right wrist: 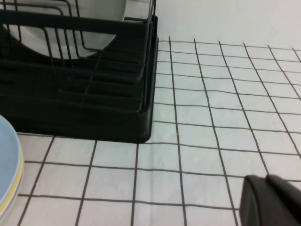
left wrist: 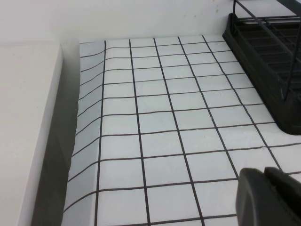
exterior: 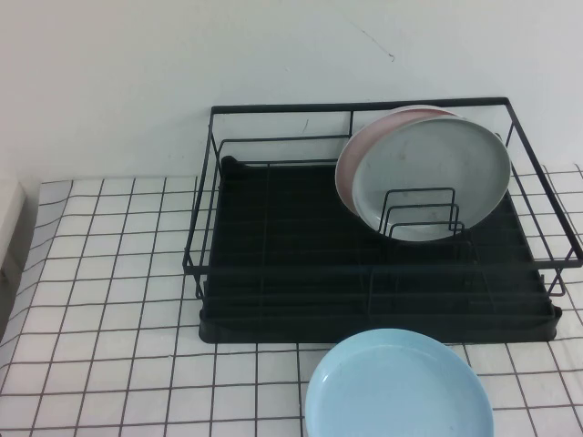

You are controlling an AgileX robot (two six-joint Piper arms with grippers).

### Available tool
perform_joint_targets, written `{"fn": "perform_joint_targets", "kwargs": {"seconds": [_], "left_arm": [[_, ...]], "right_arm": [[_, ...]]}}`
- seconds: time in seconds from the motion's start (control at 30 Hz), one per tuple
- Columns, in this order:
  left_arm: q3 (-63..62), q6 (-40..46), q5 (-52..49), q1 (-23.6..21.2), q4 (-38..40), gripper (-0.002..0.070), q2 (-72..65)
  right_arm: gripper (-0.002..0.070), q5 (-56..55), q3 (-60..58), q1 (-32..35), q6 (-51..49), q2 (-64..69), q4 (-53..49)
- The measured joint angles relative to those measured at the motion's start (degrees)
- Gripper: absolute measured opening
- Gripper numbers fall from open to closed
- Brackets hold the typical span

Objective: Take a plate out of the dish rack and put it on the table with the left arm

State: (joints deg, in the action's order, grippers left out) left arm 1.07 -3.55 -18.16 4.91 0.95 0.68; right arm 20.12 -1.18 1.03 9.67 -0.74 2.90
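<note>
The pale grey plate (exterior: 433,173) stands on edge against the wire dividers at the right back of the black dish rack (exterior: 273,264), in front of a pink plate (exterior: 351,150). Its lower part also shows in the right wrist view (right wrist: 94,23). Neither arm shows in the high view. My left gripper (left wrist: 263,172) is shut and empty, low over the grid-cloth table (left wrist: 155,122) to the left of the rack (left wrist: 268,52). My right gripper (right wrist: 265,178) is shut and empty, over the table to the right of the rack (right wrist: 94,108).
A light blue plate (exterior: 399,387) lies flat on top of a stack of plates on the table in front of the rack, and also shows in the right wrist view (right wrist: 7,165). A white ledge (left wrist: 23,117) borders the table's left edge. A white wall stands behind the rack.
</note>
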Motion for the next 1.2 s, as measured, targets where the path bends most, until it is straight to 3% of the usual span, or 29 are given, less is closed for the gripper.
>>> {"fn": "perform_joint_targets", "kwargs": {"seconds": [1.2], "left_arm": [[-0.1, 1.0, -0.3, 0.0, -1.0, -0.0003, 0.0]], "right_arm": [[-0.0004, 0.0, 0.0, 0.0, 0.0, 0.0, 0.0]]}}
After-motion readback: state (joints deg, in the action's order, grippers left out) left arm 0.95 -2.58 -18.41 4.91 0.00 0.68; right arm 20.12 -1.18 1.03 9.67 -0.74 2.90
